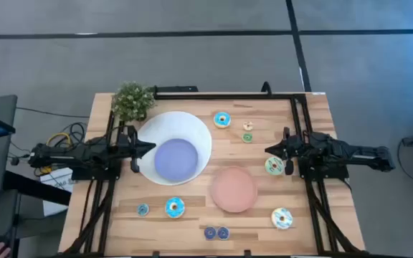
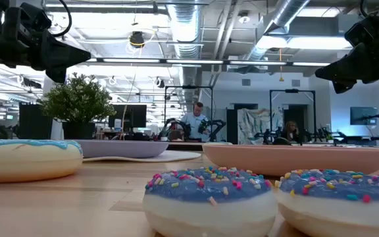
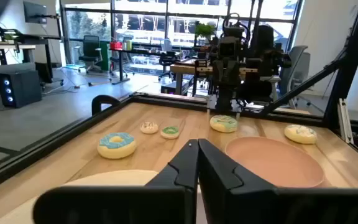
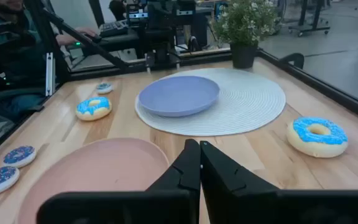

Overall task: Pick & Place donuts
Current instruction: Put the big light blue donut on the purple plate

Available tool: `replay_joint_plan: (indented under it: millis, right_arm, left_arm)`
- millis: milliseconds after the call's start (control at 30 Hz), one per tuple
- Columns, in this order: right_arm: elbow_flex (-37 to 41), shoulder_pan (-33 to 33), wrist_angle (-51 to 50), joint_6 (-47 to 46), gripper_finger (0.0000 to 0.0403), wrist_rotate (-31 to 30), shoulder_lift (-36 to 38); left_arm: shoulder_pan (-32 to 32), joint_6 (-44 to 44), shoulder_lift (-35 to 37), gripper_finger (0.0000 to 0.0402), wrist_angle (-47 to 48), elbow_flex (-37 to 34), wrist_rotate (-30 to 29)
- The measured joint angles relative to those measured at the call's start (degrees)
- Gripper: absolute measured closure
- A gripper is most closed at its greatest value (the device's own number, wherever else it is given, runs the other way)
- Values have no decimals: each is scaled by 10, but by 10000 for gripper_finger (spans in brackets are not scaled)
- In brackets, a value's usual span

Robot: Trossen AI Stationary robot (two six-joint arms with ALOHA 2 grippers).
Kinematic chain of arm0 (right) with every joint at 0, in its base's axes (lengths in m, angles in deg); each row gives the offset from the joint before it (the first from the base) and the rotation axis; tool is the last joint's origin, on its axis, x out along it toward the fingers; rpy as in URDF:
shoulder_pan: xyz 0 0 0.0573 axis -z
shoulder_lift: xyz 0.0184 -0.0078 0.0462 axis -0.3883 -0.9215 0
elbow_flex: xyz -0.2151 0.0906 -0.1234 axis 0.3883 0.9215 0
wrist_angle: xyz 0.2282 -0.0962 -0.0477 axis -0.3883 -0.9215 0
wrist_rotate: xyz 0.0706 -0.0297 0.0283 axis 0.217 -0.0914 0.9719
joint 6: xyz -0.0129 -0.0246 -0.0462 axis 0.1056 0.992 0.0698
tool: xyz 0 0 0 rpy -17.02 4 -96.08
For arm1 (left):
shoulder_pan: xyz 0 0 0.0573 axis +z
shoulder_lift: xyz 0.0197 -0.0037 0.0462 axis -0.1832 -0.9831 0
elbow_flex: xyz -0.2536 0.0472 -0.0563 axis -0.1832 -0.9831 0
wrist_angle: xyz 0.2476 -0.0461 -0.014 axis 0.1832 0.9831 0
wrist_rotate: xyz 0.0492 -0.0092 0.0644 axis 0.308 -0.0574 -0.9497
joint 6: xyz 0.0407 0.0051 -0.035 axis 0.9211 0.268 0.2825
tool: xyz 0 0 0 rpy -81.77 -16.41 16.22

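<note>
Both arms wait at the desk's (image 1: 192,229) sides, the left claw (image 1: 149,147) over the white placemat's (image 1: 199,129) edge, the right claw (image 1: 269,149) beside a green donut (image 1: 274,166); each is pinched tight and holds nothing. 9 donuts lie scattered on the wood: a blue one (image 1: 221,120) and 2 tiny ones (image 1: 247,132) at the far side, 2 blue ones (image 1: 174,208) near the front left, 2 dark ones (image 1: 216,233) at the front edge, a cream one (image 1: 282,218) beside the pink plate (image 1: 233,189). None is placed yet. The right claw probably should spread wide and descend squarely over the nearby green donut, gripping across the ring. Wooden desk, potted plant (image 1: 132,100); an open-plan workshop with people lies beyond.
</note>
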Motion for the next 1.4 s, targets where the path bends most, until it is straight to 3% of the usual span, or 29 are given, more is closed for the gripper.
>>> replay_joint_plan:
  millis: [567,767,1067,1400]
  right_arm:
    - [0,0,0,0,403,0,0]
    - [0,0,0,0,403,0,0]
    - [0,0,0,0,403,0,0]
    - [0,0,0,0,403,0,0]
  left_arm:
    - [0,0,0,401,2,3,0]
    - [-10,2,-41,401,19,53,29]
    - [-48,-2,-294,401,62,201,18]
    - [-121,-122,-600,401,264,459,-38]
